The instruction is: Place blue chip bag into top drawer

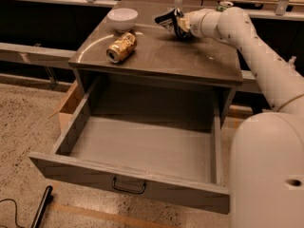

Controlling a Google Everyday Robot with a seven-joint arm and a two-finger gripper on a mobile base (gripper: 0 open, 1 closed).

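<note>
The blue chip bag (166, 19) is a small dark navy foil bag with white lettering, held at the back of the cabinet top. My gripper (177, 23) is shut on the blue chip bag, reaching in from the right at the end of the white arm. The top drawer (137, 148) is pulled fully open below, wide, shallow and grey-brown, with nothing inside it. Its small black handle (128, 188) sits centred on the front panel.
A gold dented can (121, 47) lies on its side on the cabinet top (190, 61). A white bowl (122, 18) stands at the back left. A green can (224, 5) shows behind the arm. A cardboard box (70, 104) sits left of the cabinet. My white upper arm fills the lower right.
</note>
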